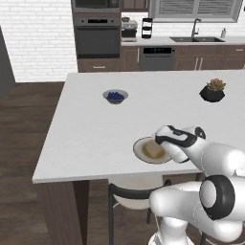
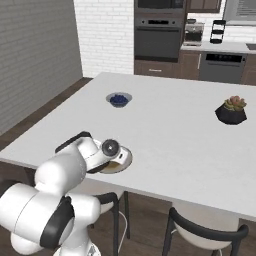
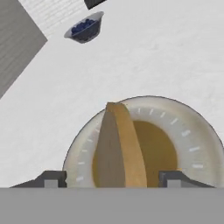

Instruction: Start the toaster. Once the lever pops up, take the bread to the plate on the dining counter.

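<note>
Bread on the plate, white dining counter, brick-walled kitchen behind.

The bread (image 3: 118, 148) stands on edge in the plate (image 3: 192, 131) at lower centre, between the gripper (image 3: 113, 178) tips, jaws spread wide, clear of it. The dining counter (image 1: 86, 124) carries a berry bowl (image 1: 115, 96) upper left and potted plant (image 1: 212, 90) at right.

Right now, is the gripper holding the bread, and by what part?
Nothing is gripped. The gripper stands open, its fingertips clear of the bread on either side; the slice stands on edge over the plate.
</note>
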Robot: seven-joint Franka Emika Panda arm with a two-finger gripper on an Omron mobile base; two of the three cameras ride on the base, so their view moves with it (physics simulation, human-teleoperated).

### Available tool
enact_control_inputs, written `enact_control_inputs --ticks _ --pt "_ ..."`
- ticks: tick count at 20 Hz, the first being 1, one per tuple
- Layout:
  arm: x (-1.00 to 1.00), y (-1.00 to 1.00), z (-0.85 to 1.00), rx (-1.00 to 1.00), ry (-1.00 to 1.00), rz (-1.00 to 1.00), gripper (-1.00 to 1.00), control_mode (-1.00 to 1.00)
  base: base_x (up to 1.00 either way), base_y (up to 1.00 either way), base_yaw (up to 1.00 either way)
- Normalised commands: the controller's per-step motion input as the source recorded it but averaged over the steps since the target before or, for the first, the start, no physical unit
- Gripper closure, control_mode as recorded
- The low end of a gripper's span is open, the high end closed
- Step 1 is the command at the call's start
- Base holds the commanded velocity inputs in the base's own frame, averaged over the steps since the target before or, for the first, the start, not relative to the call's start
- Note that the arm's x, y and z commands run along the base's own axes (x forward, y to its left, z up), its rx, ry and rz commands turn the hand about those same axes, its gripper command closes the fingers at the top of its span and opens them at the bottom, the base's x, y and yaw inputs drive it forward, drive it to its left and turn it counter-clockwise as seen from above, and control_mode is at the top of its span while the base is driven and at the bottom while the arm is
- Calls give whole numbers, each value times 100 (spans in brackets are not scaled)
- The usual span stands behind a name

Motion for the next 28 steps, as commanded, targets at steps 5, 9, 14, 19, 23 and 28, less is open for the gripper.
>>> enact_control_inputs --ticks 5,9,14,19,23,28 --pt "2 -48 23 -9 1 -9 -100 -100 0 0 0" --pt "2 -58 1 -11 7 -11 -100 -100 0 0 0" --pt "-3 -54 47 -9 8 -11 -100 -100 0 0 0" --pt "-69 -5 100 0 2 -3 -100 -100 0 0 0" --pt "-79 14 100 3 32 0 -100 -100 0 0 0" --pt "-66 21 100 7 64 0 -100 -100 0 0 0"
